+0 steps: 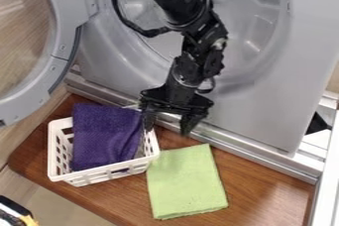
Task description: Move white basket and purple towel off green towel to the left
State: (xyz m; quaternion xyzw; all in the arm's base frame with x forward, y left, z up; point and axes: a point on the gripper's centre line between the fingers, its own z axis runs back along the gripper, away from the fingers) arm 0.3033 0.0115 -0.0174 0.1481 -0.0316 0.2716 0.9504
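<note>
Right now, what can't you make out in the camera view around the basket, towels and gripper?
Camera view:
- Floor of the basket: mostly hidden by the purple towel.
- Gripper: its left-of-picture finger overlaps the basket's rim area; from this angle, contact can't be told.
- Green towel: underside hidden by its own top layer.
- Open door: cut off by the left edge.
- Black and yellow thing: cut off at bottom left.

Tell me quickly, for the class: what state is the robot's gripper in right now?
Gripper: open, jaws apart, nothing visible between them, near the basket.
</note>
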